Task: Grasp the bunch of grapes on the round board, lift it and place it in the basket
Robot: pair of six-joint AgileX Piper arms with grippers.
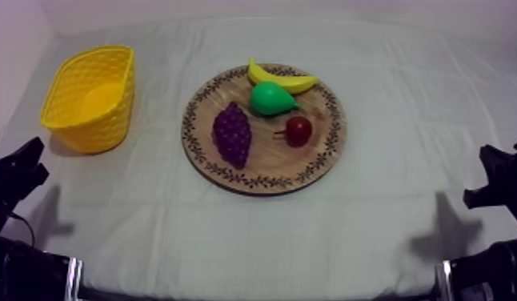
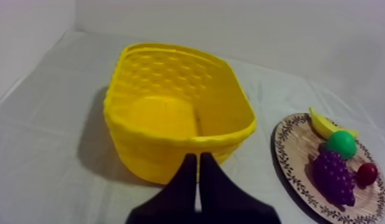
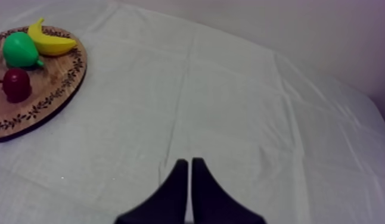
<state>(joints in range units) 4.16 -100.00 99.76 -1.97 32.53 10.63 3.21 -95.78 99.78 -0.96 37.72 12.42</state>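
bunch of grapes (image 1: 231,134) lies on the board (image 1: 270,166), ahead and to the right of your left gripper (image 2: 198,159). that gripper's fingers are pressed together just short of the yellow basket (image 2: 159,158). your right gripper (image 3: 187,162) is pressed together too, over bare cloth (image 3: 230,107), with the board ahead to its left.

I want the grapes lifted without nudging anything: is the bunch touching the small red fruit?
Apart. The top view shows a strip of bare wooden board between the bunch of grapes and the small red fruit.
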